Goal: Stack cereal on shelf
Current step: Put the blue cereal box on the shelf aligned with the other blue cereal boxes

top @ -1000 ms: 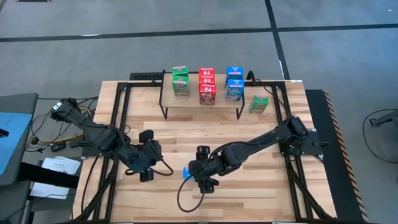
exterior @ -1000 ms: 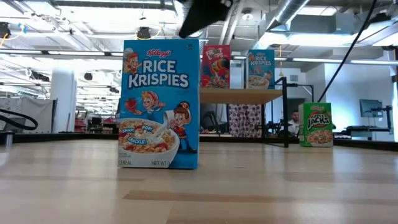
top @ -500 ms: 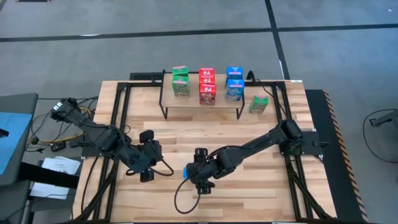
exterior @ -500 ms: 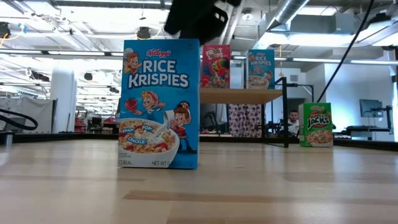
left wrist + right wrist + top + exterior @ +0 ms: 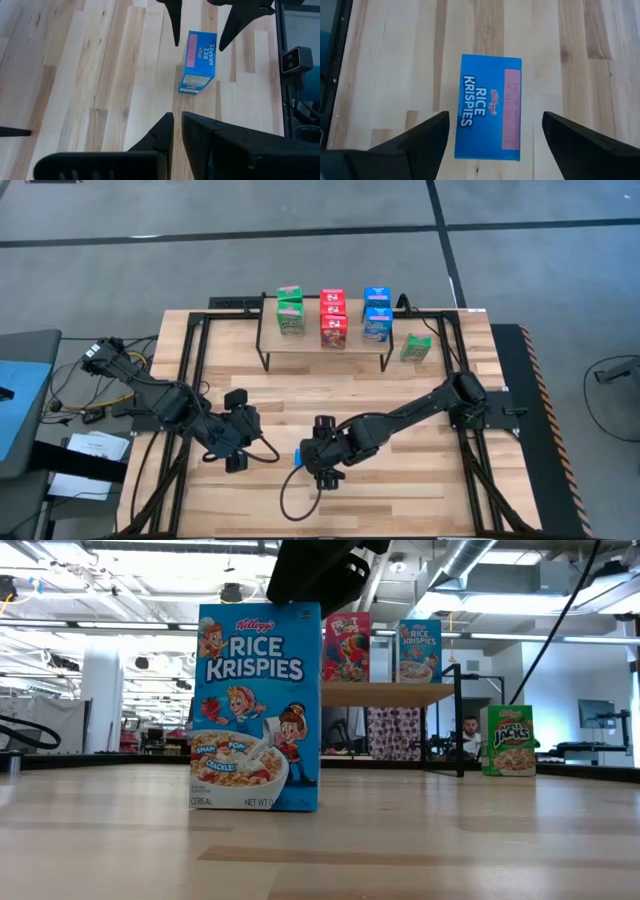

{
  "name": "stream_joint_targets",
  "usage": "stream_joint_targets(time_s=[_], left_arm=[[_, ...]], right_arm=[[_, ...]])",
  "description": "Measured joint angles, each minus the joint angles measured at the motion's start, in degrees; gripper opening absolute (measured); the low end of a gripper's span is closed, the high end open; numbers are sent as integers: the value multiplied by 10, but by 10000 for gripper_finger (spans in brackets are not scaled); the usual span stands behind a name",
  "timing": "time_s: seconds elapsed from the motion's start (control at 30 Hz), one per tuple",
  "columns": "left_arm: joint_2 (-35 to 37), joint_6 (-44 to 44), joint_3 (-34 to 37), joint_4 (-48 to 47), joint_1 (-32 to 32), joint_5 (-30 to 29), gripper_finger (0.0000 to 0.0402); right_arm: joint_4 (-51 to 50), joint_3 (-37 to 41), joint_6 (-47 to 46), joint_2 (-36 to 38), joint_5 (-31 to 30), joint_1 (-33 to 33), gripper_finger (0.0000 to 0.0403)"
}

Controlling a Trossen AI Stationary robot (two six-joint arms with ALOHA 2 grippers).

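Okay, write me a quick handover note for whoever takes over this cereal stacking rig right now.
Right gripper: open, straddling the top of the upright blue Rice Krispies box at mid-table, not yet gripping it.
Left gripper: shut, holding nothing, waiting beside that box.
Done: green, red and blue cereal boxes already stand on the light-wood shelf with black legs.
Left: shelve the blue box, then the green Apple Jacks box standing on the tabletop right of the shelf.
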State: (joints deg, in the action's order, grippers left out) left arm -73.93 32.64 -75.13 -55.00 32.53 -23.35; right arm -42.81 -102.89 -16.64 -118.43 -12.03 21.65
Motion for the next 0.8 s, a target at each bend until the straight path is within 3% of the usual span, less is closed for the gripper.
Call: stream_joint_targets(time_s=[0.8], left_arm=[[0,0,0,0,0,0,25]], right_arm=[[-26,1,-34,-26,30,4,340]])
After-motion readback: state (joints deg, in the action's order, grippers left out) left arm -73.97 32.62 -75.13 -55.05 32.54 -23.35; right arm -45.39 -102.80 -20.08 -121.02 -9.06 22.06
